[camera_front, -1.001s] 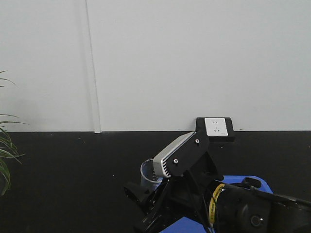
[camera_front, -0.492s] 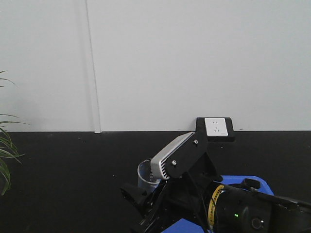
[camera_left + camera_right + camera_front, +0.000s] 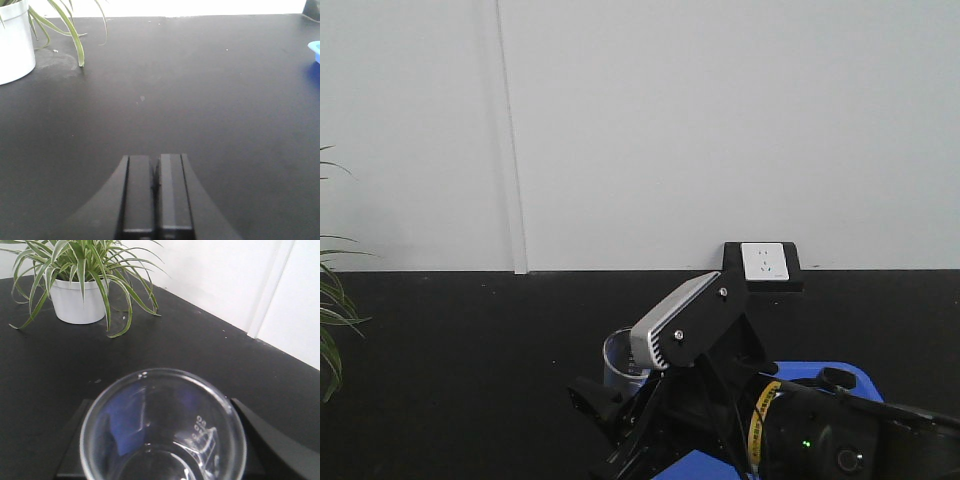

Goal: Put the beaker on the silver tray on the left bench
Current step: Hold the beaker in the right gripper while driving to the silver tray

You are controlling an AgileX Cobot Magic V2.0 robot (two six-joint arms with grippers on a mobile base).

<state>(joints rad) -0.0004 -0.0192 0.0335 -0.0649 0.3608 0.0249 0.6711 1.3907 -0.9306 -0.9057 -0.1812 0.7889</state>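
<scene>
The beaker (image 3: 165, 430), clear glass with faint white markings, fills the lower part of the right wrist view between the two dark fingers (image 3: 260, 440) of my right gripper (image 3: 162, 445), which is shut on it. In the front view the beaker (image 3: 617, 358) shows just left of the right arm's wrist camera housing, held over the black worktop. My left gripper (image 3: 155, 161) is shut and empty, low over bare black worktop. The silver tray and the left bench are out of view.
This black worktop (image 3: 470, 350) has a white wall socket (image 3: 764, 262) at the back. A bright blue plastic tray (image 3: 820, 372) lies under the right arm; its edge shows in the left wrist view (image 3: 314, 50). A potted plant in a white pot (image 3: 80, 302) stands at the left.
The right arm with the beaker has shifted slightly to the left since a second ago. It has held still over the last half second.
</scene>
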